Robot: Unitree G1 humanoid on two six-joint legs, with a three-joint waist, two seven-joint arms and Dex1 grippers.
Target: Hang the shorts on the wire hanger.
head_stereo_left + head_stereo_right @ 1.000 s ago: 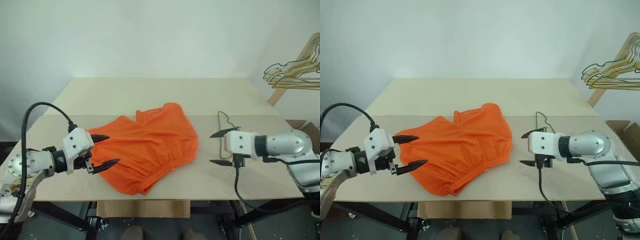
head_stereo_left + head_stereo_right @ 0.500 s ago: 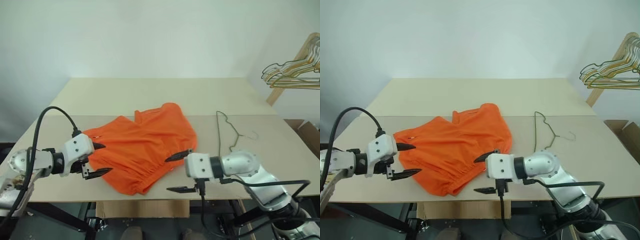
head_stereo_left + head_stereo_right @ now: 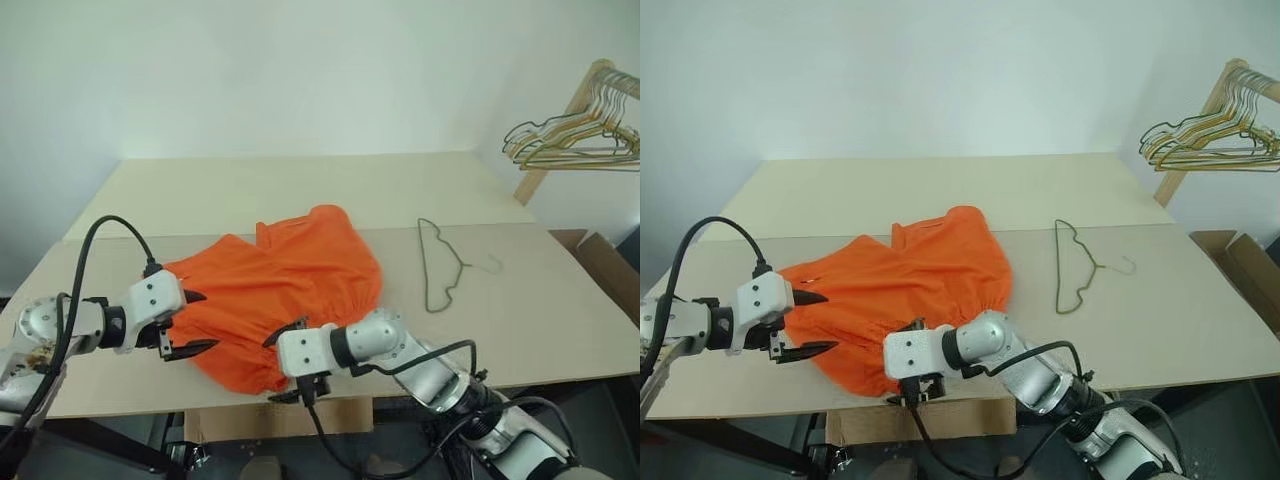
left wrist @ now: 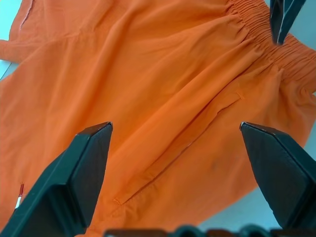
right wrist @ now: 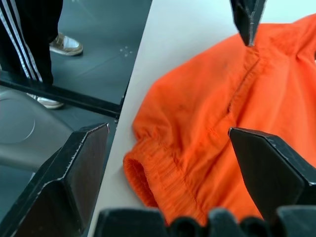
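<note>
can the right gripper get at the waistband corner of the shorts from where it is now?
Probably yes. The right gripper is open at the near edge of the shorts, fingers either side of the gathered waistband corner, nothing between them. The left gripper sits at the left side, open over the cloth.

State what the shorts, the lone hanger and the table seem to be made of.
Shorts: soft, matte orange woven fabric, by the folds, stitched seams and gathered elastic waistband; the fibre is unclear.
Hanger: thin dark wire, likely metal, bent into a hook and triangle; whether it is coated cannot be told.
Table: pale beige flat boards, perhaps laminated wood, smooth and matte, with a seam running across.
</note>
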